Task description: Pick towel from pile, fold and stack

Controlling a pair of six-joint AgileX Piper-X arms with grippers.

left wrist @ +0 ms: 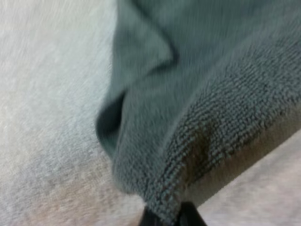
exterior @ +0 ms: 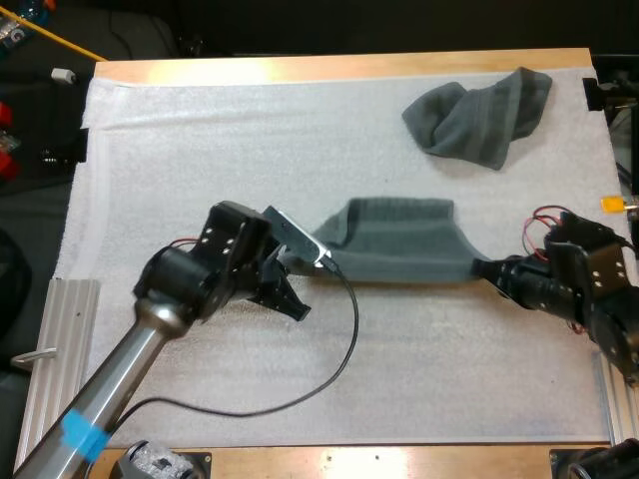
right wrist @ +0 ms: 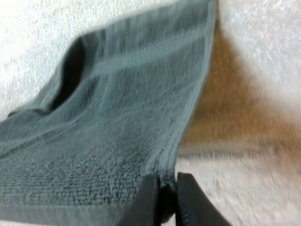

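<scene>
Dark grey-green terry towel [exterior: 399,239] held taut: left pincer [left wrist: 170,217] clamped on 9 o'clock corner, right pincer [right wrist: 164,197] on 3 o'clock corner. Likely risk: shallow bites slip, fold skews.

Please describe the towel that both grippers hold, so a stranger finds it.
Look near the middle of the white mat. A grey-green towel is stretched there between the left gripper and right gripper. The other towel lies crumpled, untouched, at the far right.

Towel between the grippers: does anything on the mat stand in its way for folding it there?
Nothing visible does. The left gripper and right gripper pinch the towel at its ends. The crumpled towel lies apart, at the mat's far right.
</scene>
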